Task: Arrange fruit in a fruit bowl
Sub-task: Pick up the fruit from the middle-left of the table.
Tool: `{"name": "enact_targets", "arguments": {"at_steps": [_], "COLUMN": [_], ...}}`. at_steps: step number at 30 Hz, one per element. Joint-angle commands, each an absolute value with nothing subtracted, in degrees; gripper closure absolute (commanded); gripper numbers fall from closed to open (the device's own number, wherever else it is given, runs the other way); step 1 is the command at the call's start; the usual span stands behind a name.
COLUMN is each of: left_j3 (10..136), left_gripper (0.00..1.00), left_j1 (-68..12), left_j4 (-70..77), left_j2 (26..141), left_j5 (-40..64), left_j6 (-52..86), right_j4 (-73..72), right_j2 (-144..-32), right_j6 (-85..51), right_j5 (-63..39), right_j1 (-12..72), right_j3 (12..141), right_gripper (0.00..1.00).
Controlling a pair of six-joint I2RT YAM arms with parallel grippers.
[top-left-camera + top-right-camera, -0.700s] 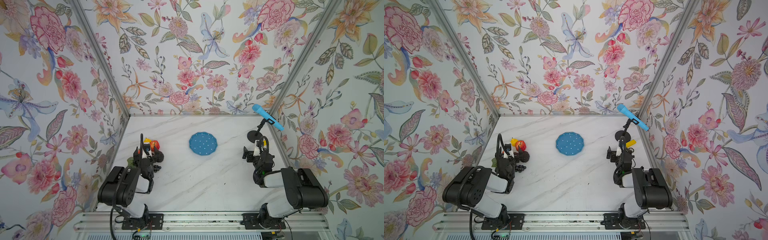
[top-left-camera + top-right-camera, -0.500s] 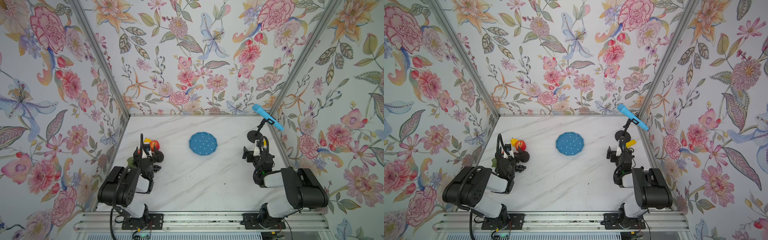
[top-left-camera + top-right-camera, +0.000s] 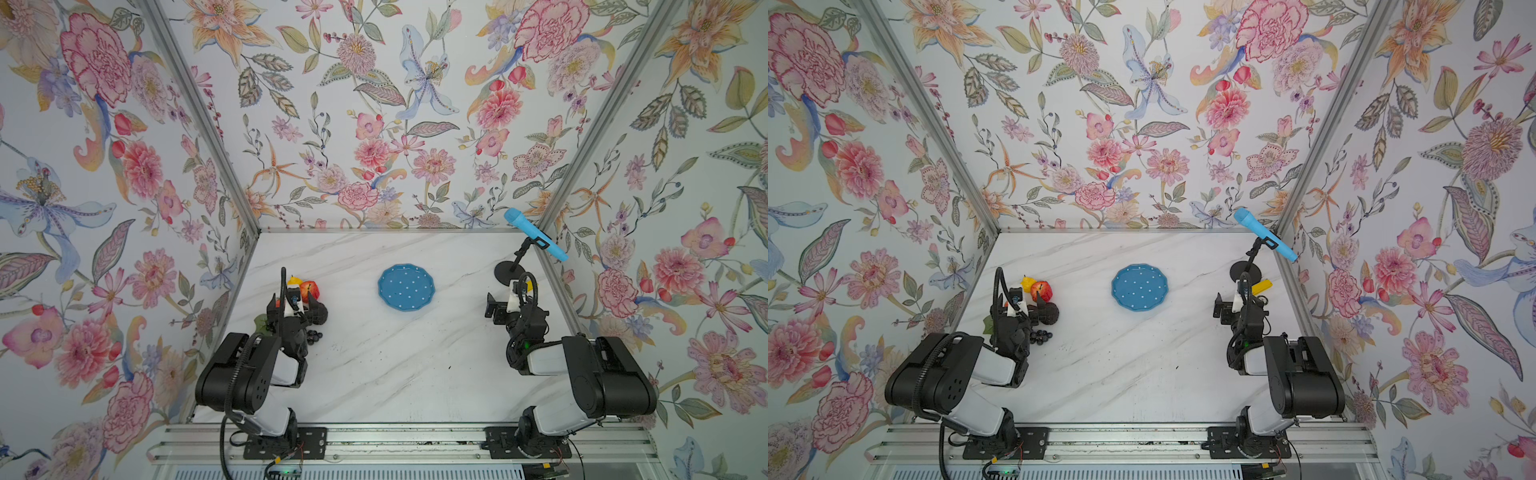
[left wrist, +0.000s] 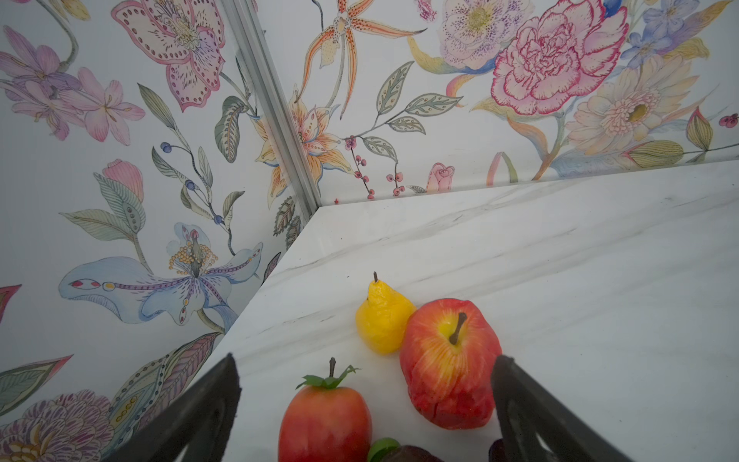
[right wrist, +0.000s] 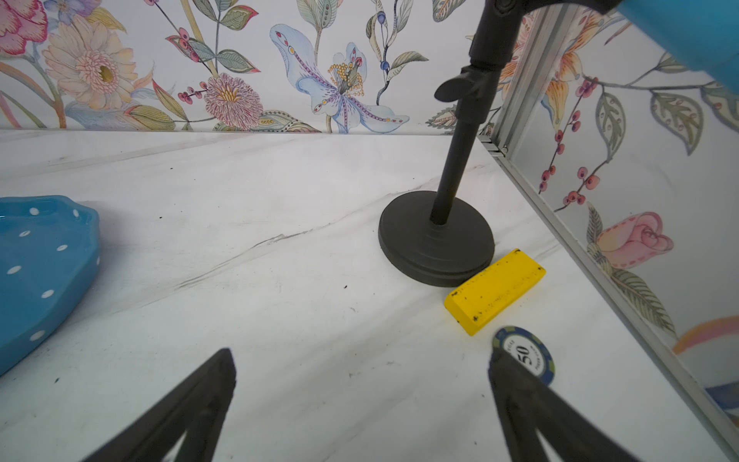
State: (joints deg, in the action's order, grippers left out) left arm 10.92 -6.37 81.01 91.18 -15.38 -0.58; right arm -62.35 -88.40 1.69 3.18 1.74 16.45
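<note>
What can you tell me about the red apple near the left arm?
The red apple looks like a toy, red streaked yellow around its dimple, with a brown stem and wrinkled skin low down. It sits on the marble table, stem tilted, touching the yellow fruit. One finger of the open left gripper stands beside it; contact is unclear.

Fruit bowl (image 3: pixel 406 286) well apart from fruit (image 3: pixel 309 289)

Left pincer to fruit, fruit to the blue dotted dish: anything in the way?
Nothing visible. The open left pincer hangs right over the toy fruit cluster, with the red toy apple just ahead. Between the cluster and the empty blue polka-dot dish lies only bare white marble tabletop.
</note>
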Motion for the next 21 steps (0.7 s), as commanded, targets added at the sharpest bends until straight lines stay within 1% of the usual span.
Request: {"name": "enact_targets", "arguments": {"at_steps": [1, 11, 14, 16, 19, 21], "left_j3": [11.6, 11.6, 11.1, 6.0, -0.4, -1.4], "left_gripper": [0.01, 0.01, 0.01, 0.01, 0.01, 0.01], "left_j1": [-5.9, -5.9, -5.9, -5.9, -6.0, -6.5], "left_j4": [81.6, 81.5, 82.3, 89.8, 102.3, 101.3], "left_j2": [90.5, 90.6, 90.4, 90.0, 88.5, 84.7], "left_j5": [-15.2, -15.0, -13.4, -7.7, -11.1, -12.9], "left_j6": [-0.4, -0.4, -0.9, -3.0, -1.7, -1.9], "right_j4": [-62.5, -62.6, -62.1, -63.2, -58.5, -52.9], "right_j2": [-88.5, -88.4, -86.6, -84.8, -80.2, -76.4], "right_j6": [2.1, 2.0, 5.1, 5.4, 7.5, 9.6], "right_j5": [2.3, 2.2, -2.7, -2.2, -1.2, 0.8], "right_j1": [1.5, 1.4, 2.3, 2.6, 4.5, 6.8], "right_j3": [17.2, 17.1, 16.5, 15.0, 15.1, 16.1], "right_gripper": [0.01, 0.01, 0.01, 0.01, 0.01, 0.01]}}
